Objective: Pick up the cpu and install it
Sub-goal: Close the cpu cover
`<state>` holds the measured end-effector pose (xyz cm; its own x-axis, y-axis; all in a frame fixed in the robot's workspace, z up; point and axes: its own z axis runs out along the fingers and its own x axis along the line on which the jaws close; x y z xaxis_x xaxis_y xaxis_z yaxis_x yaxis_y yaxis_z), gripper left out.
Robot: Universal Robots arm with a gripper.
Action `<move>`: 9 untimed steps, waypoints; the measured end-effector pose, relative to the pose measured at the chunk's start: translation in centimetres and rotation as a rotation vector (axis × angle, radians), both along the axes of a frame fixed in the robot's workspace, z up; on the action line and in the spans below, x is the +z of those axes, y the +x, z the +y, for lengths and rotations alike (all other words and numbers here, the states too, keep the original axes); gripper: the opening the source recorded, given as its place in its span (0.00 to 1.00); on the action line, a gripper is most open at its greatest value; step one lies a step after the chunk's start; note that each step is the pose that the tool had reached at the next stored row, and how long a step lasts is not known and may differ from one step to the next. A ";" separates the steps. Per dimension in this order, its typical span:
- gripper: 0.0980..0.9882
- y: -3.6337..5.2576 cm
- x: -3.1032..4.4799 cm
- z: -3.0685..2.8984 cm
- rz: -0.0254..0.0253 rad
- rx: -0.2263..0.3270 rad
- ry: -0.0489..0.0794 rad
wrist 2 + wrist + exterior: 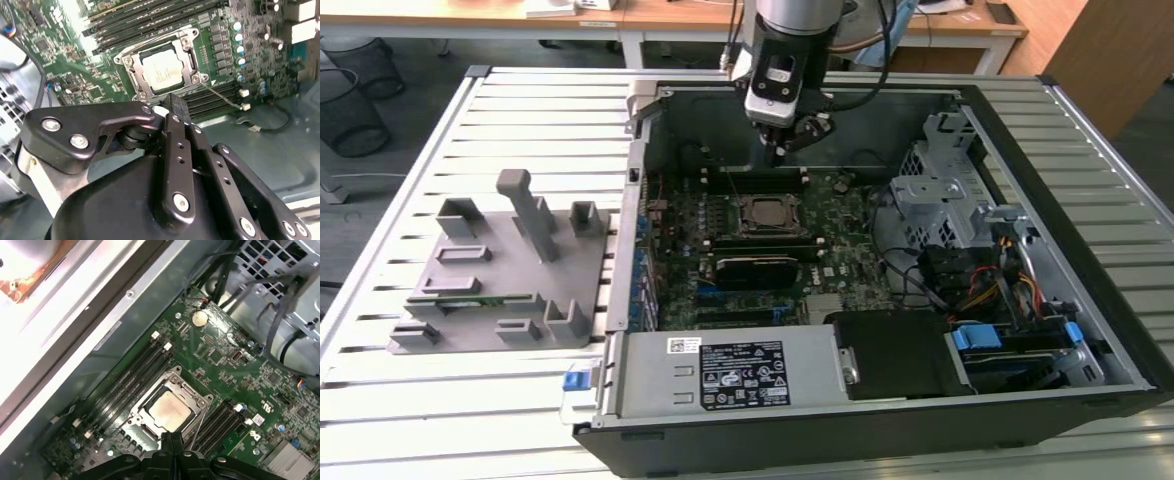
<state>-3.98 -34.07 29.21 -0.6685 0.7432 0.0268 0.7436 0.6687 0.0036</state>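
On the exterior view's left, a grey fixture [500, 275] sits on the slatted tabletop [400, 400]. Inside the open computer case [881, 420], the cpu [162, 75], a shiny silver square, lies seated in its socket frame [131, 61]. My fingers [175, 107], pressed narrowly together and empty, hang just above it, memory slots [130, 377] flanking both sides.

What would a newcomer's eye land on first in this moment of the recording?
Probably the open black computer case on the slatted metal table, its green motherboard exposed. At the board's centre, the small square cpu with a shiny silver-grey top already sits inside the dark metal-rimmed socket frame. The black gripper hangs just above the board, and a grey plastic fixture stands on the table at the exterior view's left.
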 end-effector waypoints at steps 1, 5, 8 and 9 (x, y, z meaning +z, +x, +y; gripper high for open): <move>0.01 0.00 -0.01 0.00 0.0001 0.019 0.000; 0.01 0.00 -0.04 0.00 0.0000 0.084 0.000; 0.01 0.03 -0.05 0.00 0.0000 0.126 0.000; 0.01 0.03 -0.06 0.00 0.0000 0.142 0.000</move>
